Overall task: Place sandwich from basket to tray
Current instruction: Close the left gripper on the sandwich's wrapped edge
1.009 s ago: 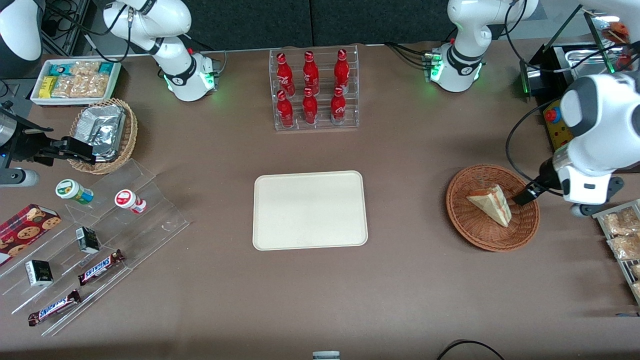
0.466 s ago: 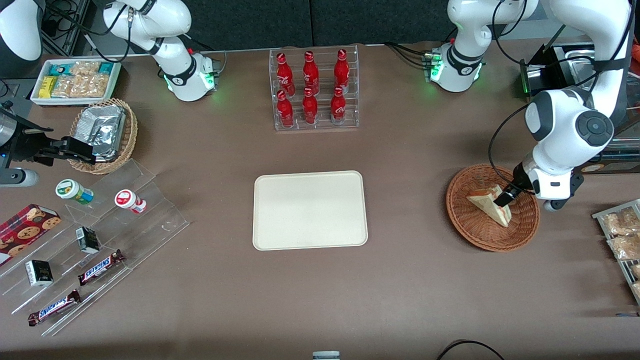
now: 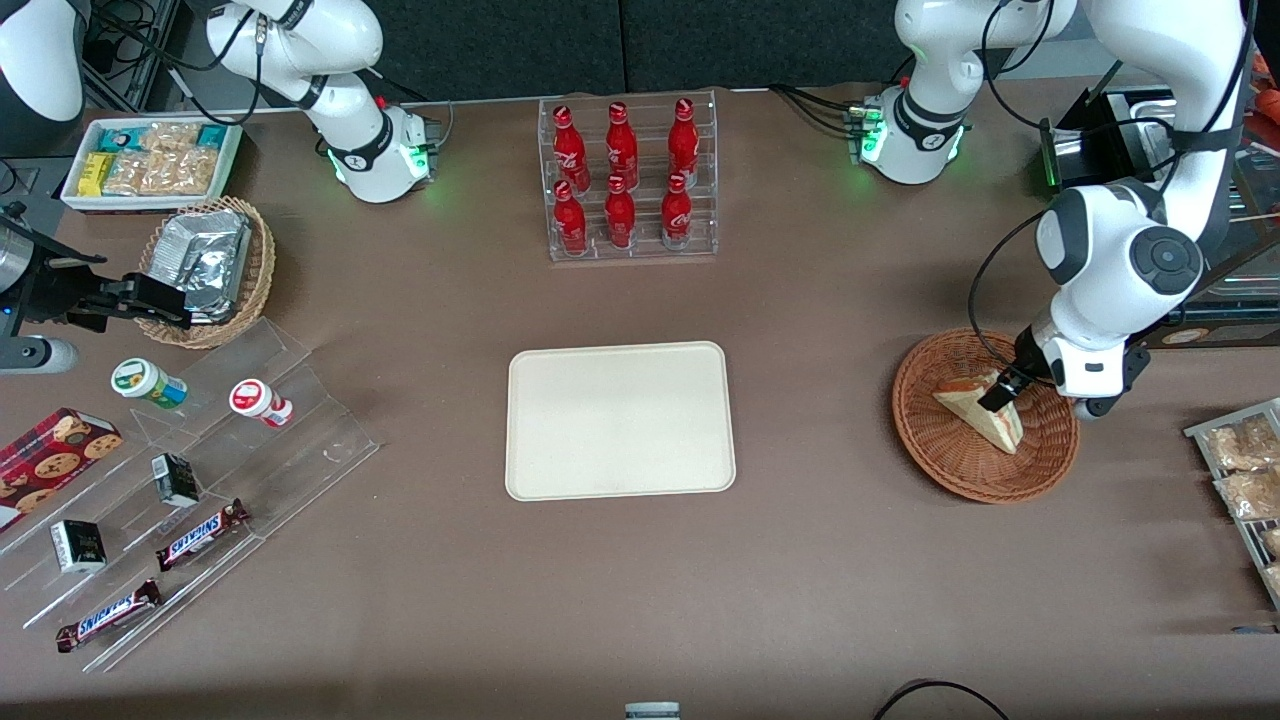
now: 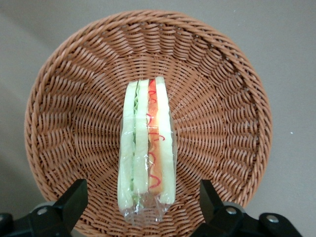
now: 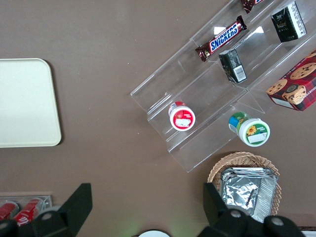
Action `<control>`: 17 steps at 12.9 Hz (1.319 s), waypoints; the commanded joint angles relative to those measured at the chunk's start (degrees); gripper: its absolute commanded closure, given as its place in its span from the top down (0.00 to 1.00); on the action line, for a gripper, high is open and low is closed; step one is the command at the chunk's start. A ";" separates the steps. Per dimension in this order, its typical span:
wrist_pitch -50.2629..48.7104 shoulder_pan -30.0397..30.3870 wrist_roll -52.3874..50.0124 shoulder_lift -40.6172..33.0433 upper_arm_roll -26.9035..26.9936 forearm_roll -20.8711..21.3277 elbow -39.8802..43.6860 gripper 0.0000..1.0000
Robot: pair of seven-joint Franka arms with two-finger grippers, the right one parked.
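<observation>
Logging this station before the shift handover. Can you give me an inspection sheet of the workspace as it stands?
Surface: brown table, no spills seen.
Sandwich: wrapped in clear film, standing on edge in the basket.
Tray: nothing on it, nearer the table's middle than the basket.
Clutter: red bottles in a clear rack; clear stepped stand with Snickers bars, small cartons and cups; foil packets in a tan wicker basket; snack packet boxes at both table ends.
Gripper: open, above the basket, fingers either side of the sandwich, not touching it.
Cables: black cable looping off the working arm over the basket rim.
Surroundings: dark backdrop; metal equipment near the working arm.
</observation>
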 commanded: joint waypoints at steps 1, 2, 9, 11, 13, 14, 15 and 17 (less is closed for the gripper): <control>2.49 -0.45 -2.09 1.12 -0.25 0.64 -0.82 1.00; 2.59 -0.46 -2.18 1.48 -0.25 0.64 -0.82 1.00; 3.55 -0.63 -2.35 3.85 -0.25 0.64 -0.91 0.75; 3.47 -0.81 -3.06 4.03 -0.25 0.64 -0.73 0.38; 3.12 -1.16 -2.97 3.85 -0.34 0.64 -0.55 0.23; 2.68 -1.16 -3.15 3.42 -0.51 0.64 -0.12 0.23; 0.24 -1.59 -3.15 2.98 -0.69 0.64 0.84 0.23; -6.69 -3.61 -3.15 0.88 -0.69 0.73 3.91 0.23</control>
